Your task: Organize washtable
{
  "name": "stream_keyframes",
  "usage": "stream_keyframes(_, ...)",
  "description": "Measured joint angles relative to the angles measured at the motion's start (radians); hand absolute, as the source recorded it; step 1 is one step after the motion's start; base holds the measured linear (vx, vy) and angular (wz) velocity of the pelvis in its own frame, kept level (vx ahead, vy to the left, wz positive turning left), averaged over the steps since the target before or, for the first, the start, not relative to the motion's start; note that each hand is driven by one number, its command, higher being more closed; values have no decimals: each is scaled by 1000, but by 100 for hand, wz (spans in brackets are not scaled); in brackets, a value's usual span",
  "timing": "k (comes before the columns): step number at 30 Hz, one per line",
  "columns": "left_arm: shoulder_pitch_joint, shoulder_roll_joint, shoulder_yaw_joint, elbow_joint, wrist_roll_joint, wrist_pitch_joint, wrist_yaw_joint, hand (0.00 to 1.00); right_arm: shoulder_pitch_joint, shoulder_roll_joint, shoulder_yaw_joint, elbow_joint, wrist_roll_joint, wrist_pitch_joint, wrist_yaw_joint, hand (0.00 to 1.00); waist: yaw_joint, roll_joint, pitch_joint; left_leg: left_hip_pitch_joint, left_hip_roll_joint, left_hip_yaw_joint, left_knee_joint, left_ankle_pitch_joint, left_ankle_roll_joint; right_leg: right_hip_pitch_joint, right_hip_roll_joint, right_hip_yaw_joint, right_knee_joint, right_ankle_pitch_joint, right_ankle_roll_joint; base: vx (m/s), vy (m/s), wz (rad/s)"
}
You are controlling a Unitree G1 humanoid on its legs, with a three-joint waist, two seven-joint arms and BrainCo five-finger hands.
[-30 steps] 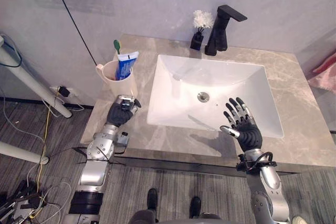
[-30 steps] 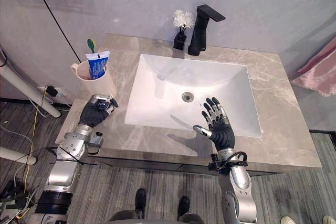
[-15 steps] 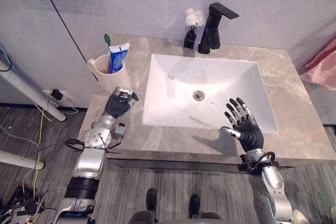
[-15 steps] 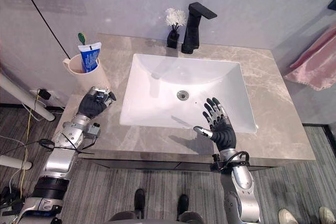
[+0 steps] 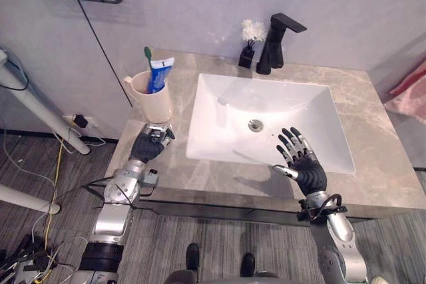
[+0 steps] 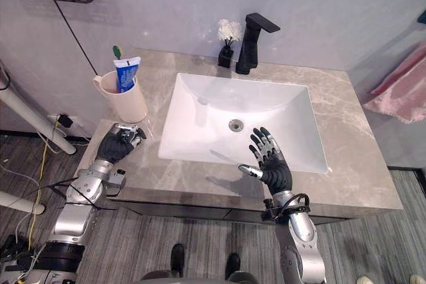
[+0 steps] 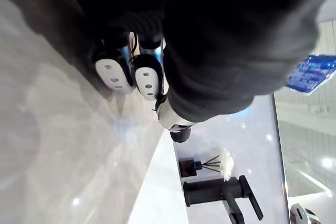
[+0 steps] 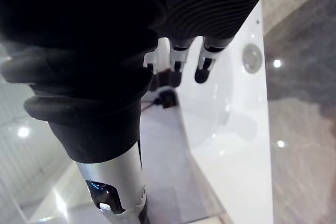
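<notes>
Where the grey marbled bench (image 5: 373, 157) meets the wall, a white rectangular sink (image 5: 226, 131) is sunk into its middle, with the drain in the basin floor. Behind the sink's back rim stands a black faucet (image 5: 276, 44), its spout reaching toward the basin. A cream cup (image 5: 154, 103) with a handle stands upright on the bench just left of the sink, near the left edge.

Just in front of that cup, the left hand (image 5: 148, 145) rests low over the bench with its fingers (image 7: 147, 74) clenched toward the palm and nothing between them. Whether they touch the cup's base is not clear.

The right hand (image 5: 307, 171) hovers over the sink's front rim, palm toward the basin. Its fingers (image 5: 293, 145) are spread straight and released, grasping nothing.

Inside the cup a blue and white toothpaste tube (image 5: 158, 74) stands upright. A small black vase of white flowers (image 5: 249, 43) sits just left of the faucet. A green-headed toothbrush (image 5: 148, 52) pokes up from the cup beside the tube.
</notes>
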Motion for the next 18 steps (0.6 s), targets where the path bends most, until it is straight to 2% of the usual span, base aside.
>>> stream_keyframes(5, 66, -19, 52, -9, -31, 1, 6, 100, 1, 0, 9, 8, 0, 3, 2, 0, 1, 12, -18, 3, -1, -14, 0, 2, -4, 10, -1, -17, 2, -6, -4, -11, 4, 9)
stream_keyframes(11, 78, -44, 60, -15, -50, 3, 8, 100, 2, 2, 10, 43, -1, 9, 2, 0, 8, 12, -20, 8, 0, -27, 0, 5, -8, 20, 0, -29, 1, -10, -7, -2, 1, 7)
stream_keyframes(18, 77, -68, 73, -16, -50, 22, 24, 100, 2, 2, 10, 44, -1, 9, 2, 0, 3, 15, -36, 7, 1, -21, 0, 5, -7, 18, 1, -26, 0, -8, -2, 3, 0, -1)
